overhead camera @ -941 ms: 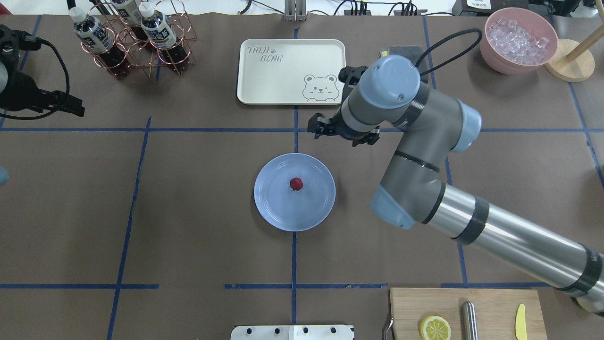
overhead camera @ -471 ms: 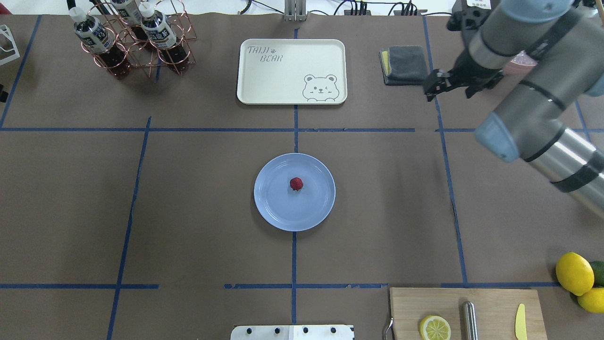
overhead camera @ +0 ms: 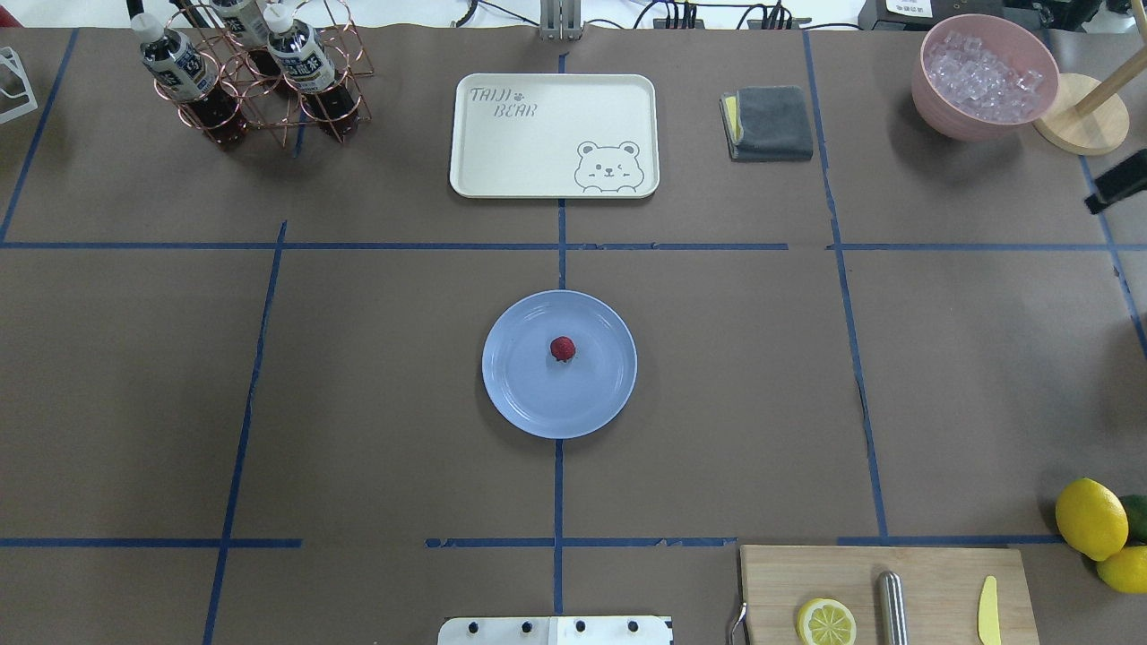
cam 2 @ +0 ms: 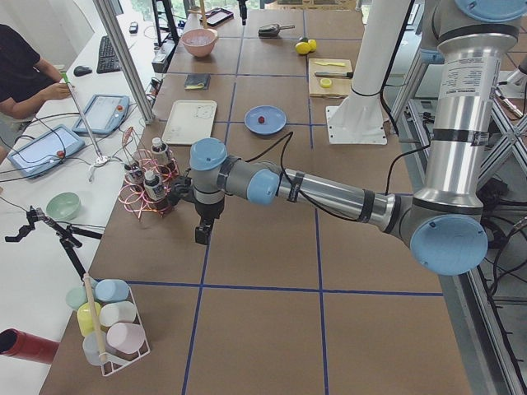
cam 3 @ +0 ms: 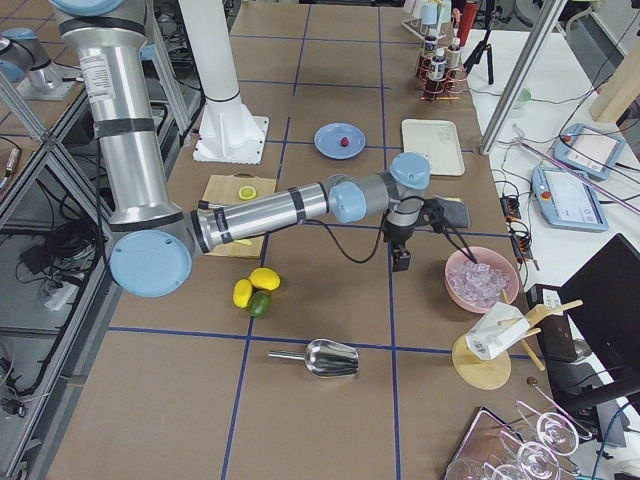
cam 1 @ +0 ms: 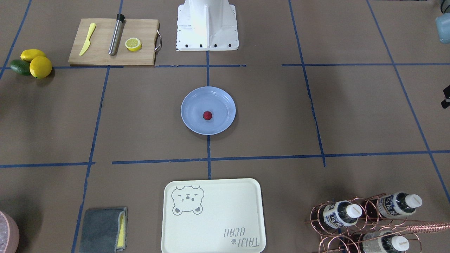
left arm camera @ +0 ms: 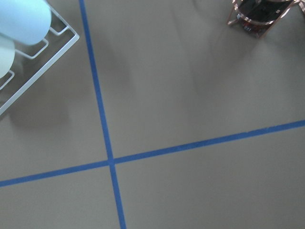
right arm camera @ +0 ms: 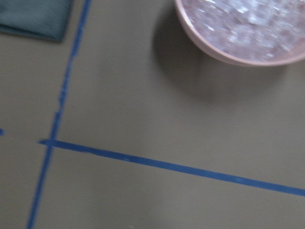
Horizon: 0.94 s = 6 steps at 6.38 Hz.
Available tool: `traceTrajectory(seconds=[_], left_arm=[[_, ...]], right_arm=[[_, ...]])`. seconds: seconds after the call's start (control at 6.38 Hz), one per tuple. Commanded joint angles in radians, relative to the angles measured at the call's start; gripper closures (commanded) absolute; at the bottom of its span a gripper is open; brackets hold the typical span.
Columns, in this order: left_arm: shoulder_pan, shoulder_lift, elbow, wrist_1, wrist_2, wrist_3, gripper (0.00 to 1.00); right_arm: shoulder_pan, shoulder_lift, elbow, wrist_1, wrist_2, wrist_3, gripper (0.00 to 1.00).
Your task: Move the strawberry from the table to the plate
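The strawberry [overhead camera: 562,348] lies in the middle of the plate [overhead camera: 520,396]. From it, the right jaws hang far off at 2 o'clock and the left jaws at 9. I cannot tell whether either pair is open or closed.

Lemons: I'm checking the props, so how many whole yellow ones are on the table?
2. The first lemon and the second lemon lie together beside a green fruit, near the cutting board. None looks hidden.

overhead: we look forward-down from base [overhead camera: 556,630] side | front: we face that base, steeply down | sides: along counter [cam 2: 263,247] | wrists: close over tape [left arm camera: 102,119] | exteriors share plate [overhead camera: 511,394]
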Motion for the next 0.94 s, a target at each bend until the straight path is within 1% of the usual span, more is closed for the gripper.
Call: traceTrajectory(seconds=[0.0,0.16,0.31,0.47,0.63,0.78], left_arm=[[-0.04,0.035,0.015,0.001,-0.011,0.061,0.0],[-0.049,0.05,0.042,0.003,-0.012,0.108,0.0],[-0.057,0.054,0.061,0.003,-0.014,0.124,0.0],[-0.074,0.062,0.098,0.007,-0.036,0.124,0.0],[-0.089,0.064,0.134,0.006,-0.072,0.124,0.0],[-0.094,0.076,0.138,0.026,-0.11,0.123,0.0]], right_arm=[[0.158,-0.137,-0.006,-0.026,0.01,-0.271,0.0],[0.19,-0.185,-0.018,-0.022,0.048,-0.276,0.0],[0.19,-0.159,-0.038,-0.014,0.074,-0.275,0.0],[0.186,-0.151,-0.034,-0.013,0.071,-0.276,0.0],[0.189,-0.121,-0.044,-0.022,0.083,-0.27,0.0],[0.195,-0.125,-0.044,-0.025,0.103,-0.249,0.0]])
